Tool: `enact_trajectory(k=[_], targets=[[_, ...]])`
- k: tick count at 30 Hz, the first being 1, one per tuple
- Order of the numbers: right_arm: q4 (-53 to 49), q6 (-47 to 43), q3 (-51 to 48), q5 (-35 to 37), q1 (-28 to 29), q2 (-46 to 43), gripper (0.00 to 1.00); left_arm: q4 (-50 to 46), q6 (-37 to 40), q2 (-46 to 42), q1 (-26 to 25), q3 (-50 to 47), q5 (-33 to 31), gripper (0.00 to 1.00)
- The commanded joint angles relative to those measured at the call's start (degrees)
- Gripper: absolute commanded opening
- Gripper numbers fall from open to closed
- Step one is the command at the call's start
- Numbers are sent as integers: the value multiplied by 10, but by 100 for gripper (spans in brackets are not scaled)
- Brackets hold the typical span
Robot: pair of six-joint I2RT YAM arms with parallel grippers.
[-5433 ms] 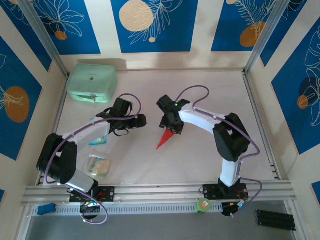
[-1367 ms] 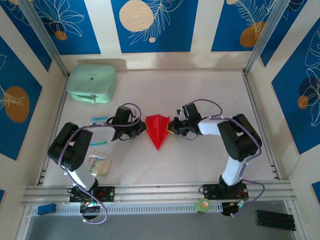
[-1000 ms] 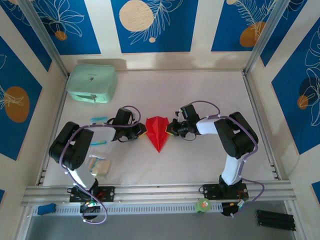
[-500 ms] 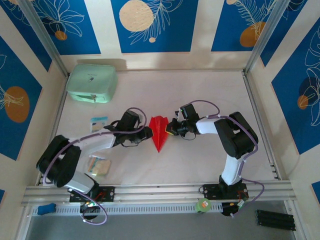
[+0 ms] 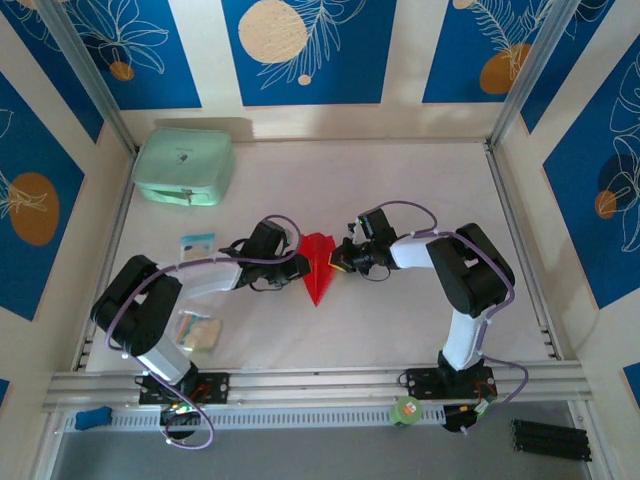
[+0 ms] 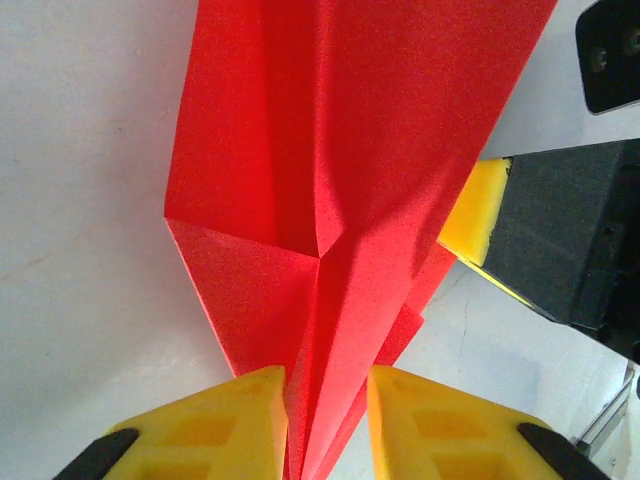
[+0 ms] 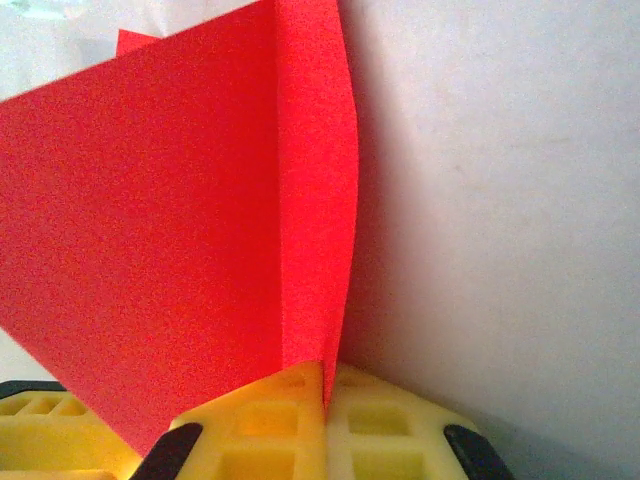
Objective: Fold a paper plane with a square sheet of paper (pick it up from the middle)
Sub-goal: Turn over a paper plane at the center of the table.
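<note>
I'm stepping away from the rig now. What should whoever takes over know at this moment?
The right gripper is shut on the paper plane, at its right edge.
The left gripper straddles the centre fold, fingers slightly apart; grip unclear.
The plane is at the middle of the table, tip toward the arm bases.
Done: sheet folded to a dart.
To do, probably: sharpen the centre crease, spread wings, release.
</note>
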Motion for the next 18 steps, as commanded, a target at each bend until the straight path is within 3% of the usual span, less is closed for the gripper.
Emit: enact_trajectory(k=[1, 10, 18], targets=[[-8, -4, 15, -11, 4, 8, 2, 12, 6, 17, -2, 17, 18, 29], [-10, -2, 16, -11, 4, 10, 2, 16, 14, 25, -14, 27, 31, 30], [-12, 0, 18, -10, 4, 10, 2, -53, 45, 43, -47, 67, -16, 30]])
